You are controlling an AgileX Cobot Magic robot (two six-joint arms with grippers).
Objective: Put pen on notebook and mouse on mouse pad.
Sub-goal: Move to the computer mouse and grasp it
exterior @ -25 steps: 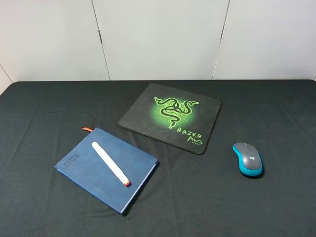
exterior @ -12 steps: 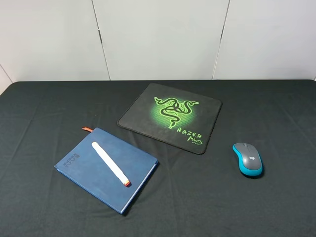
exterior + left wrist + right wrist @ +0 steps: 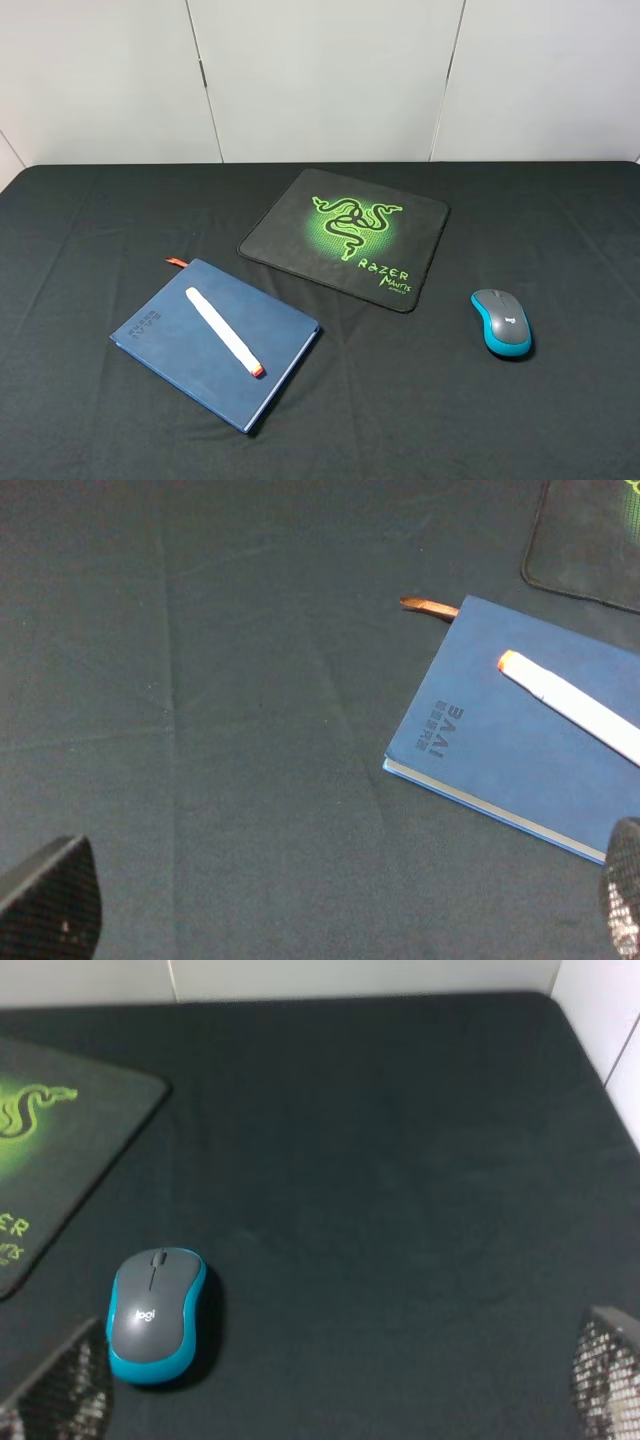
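The white pen (image 3: 223, 331) lies diagonally on the dark blue notebook (image 3: 180, 345), its orange-red tip toward the front. An orange ribbon sticks out of the notebook's far corner. The grey and blue mouse (image 3: 501, 322) rests on the black cloth, to the right of and nearer than the black mouse pad (image 3: 300, 235) with its green logo. Neither arm shows in the high view. In the left wrist view my left gripper (image 3: 335, 920) is open above bare cloth beside the notebook (image 3: 500, 750) and pen (image 3: 575, 705). My right gripper (image 3: 335, 1400) is open, high above the table, still well away from the mouse (image 3: 155, 1312).
A black cloth (image 3: 90, 220) covers the whole table. White wall panels stand behind its far edge. In the right wrist view the table's far corner and right edge (image 3: 590, 1055) meet the white wall.
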